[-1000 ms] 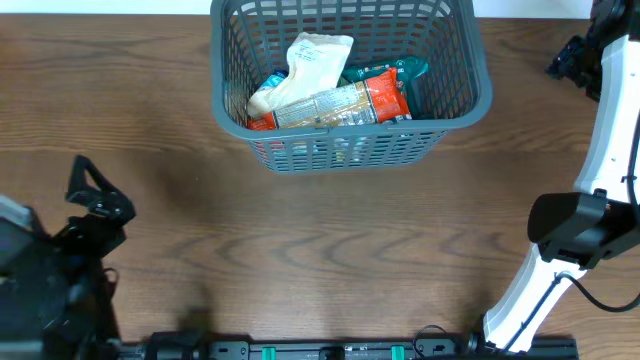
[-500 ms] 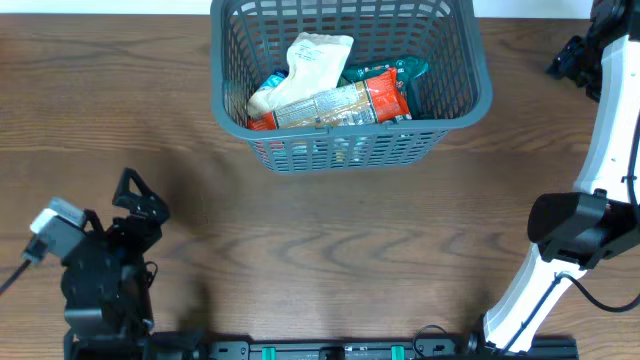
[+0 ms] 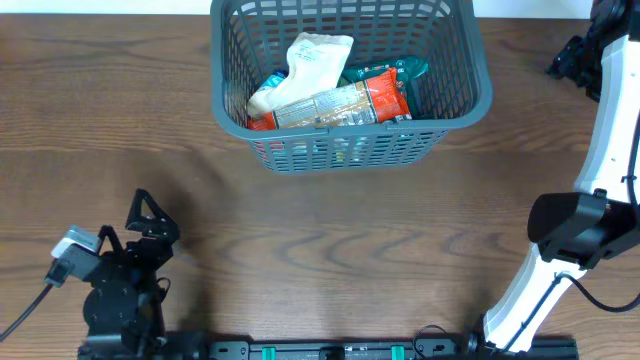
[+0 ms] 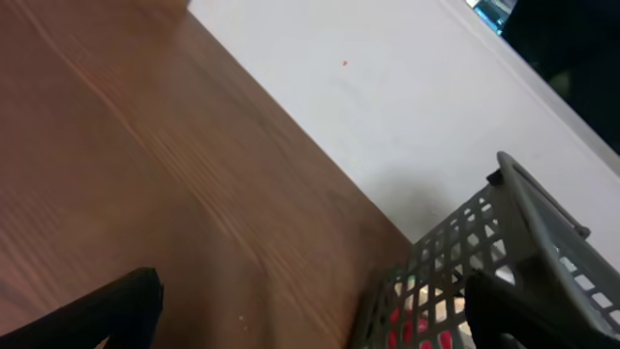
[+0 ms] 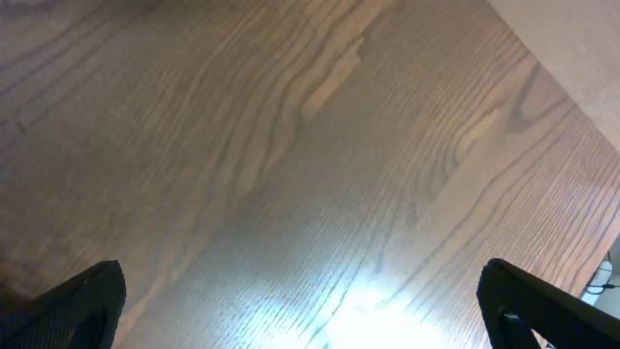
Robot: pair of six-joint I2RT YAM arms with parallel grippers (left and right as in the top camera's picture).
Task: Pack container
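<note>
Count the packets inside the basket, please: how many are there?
4 show: a white packet on top in the middle, an orange packet across the front of the basket, a teal packet at the back right, a blue packet at the left, partly under the white one. More may lie hidden beneath.

Container [image 3: 350, 128] far centre w/ open top, packets [image 3: 330, 100] covering btm, bare table [image 3: 350, 250] in front.

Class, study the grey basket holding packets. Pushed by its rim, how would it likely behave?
The container would probably slide, not tip: its base looks wide on the smooth table. Lattice walls suggest it is light for its size, though the packets add weight. The thick rim likely keeps it stiff.
</note>
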